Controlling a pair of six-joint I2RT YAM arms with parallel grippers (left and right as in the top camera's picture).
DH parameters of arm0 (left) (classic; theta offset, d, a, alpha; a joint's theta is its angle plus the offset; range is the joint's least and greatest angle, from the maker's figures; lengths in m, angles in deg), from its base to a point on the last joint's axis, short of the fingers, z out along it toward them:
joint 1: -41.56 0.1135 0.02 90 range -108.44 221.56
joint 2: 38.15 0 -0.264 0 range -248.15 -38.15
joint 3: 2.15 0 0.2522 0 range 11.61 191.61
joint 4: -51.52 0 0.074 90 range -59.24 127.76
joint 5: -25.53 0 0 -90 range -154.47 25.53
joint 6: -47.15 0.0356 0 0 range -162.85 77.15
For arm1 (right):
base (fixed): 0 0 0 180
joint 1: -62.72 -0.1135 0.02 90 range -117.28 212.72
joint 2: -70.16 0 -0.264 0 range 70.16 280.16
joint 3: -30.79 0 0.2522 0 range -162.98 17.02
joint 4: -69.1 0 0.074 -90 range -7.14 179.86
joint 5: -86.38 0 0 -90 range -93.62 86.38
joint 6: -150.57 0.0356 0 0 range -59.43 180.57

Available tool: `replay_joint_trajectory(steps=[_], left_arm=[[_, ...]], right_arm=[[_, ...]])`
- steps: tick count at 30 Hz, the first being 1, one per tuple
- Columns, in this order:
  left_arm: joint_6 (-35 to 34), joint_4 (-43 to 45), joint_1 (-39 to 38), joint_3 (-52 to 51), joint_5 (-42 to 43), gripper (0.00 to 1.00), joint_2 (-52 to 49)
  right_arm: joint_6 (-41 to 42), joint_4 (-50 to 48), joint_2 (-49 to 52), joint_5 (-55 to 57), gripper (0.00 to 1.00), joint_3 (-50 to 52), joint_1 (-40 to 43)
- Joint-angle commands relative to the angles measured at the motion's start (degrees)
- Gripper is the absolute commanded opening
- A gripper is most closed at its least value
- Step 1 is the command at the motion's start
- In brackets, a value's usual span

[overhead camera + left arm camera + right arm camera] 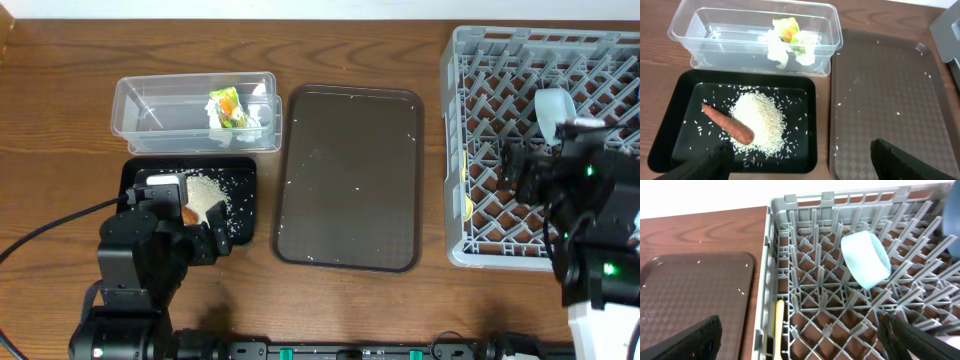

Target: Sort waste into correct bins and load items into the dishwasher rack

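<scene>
A thin orange carrot piece (727,126) lies on a heap of white rice (760,120) in the shallow black tray (670,120). Behind it, the clear tub (682,20) holds a crumpled white tissue (785,47) and the green-orange-yellow wrapper (786,27). My left gripper (805,167) hangs open over the black tray, nothing between its fingers. The grey dishwasher rack (810,240) holds a light blue cup (865,260) lying on its side and a pale yellow spoon (778,325) by its left wall. My right gripper (802,342) is open and empty above the rack's left part.
The large dark brown serving tray (348,180) lies between the bins and the rack, with a few rice grains scattered on it. The left arm (135,270) stands at the table's near edge below the black tray (135,175).
</scene>
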Motion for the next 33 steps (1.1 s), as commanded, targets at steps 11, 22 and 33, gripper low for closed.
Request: replay_joint_trajectory(steps=[11,22,33], left_arm=[[-0.31,-0.61,0.2,-0.31,0.2,0.9,-0.46],[-0.31,-0.61,0.2,-0.31,0.2,0.91,-0.46],[-0.31,-0.61,0.2,-0.31,0.2,0.92,-0.46]], right_arm=[[0.35,7.02,-0.37,1.29,0.99,1.46,-0.07],[0.35,13.79,-0.33,1.29,0.99,1.46,-0.07],[0.35,14.67,-0.33,1.29,0.99,1.7,-0.07]])
